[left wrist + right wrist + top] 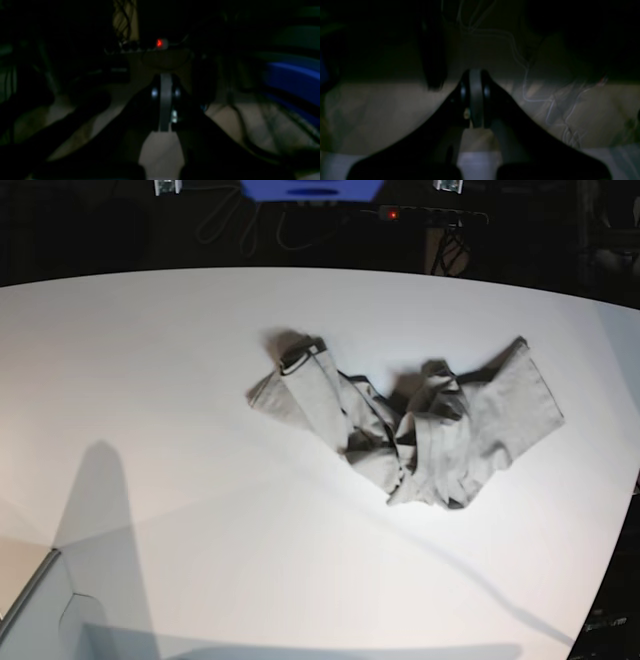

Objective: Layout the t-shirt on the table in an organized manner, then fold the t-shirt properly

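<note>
The t-shirt (420, 425) lies crumpled and twisted in a heap on the white table (150, 380), right of centre in the base view, with one part spread flatter toward the right. Only the tips of both grippers show at the top edge of the base view. In the dark left wrist view my left gripper (165, 105) is shut, its fingers pressed together with nothing between them. My right gripper (476, 100) is likewise shut and empty in the dim right wrist view. No cloth shows in either wrist view.
A blue object (310, 188) and a power strip with a red light (393, 214) sit beyond the table's far edge. The red light (159, 43) and a blue shape (292, 77) show dimly ahead of the left gripper. Loose cables (527, 75) lie ahead of the right one.
</note>
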Controlling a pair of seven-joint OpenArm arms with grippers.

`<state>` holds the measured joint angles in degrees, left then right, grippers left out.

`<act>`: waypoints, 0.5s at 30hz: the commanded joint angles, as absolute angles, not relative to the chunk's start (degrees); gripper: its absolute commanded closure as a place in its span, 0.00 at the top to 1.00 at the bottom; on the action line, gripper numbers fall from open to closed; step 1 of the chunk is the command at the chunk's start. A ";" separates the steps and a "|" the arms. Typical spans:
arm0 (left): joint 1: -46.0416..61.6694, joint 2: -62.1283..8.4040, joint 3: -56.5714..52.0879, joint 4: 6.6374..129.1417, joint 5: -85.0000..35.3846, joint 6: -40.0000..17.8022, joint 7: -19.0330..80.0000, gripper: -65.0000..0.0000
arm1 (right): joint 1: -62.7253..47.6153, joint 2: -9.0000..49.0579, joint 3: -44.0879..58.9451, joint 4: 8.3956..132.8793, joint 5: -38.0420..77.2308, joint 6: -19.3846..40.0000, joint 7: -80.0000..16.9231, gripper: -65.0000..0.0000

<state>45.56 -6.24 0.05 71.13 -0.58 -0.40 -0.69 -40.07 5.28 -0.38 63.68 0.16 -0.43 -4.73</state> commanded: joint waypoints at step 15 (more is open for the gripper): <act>57.98 -11.30 -0.13 113.98 -0.48 0.04 -1.19 0.00 | -60.26 7.69 9.89 113.36 0.31 0.22 -3.91 0.00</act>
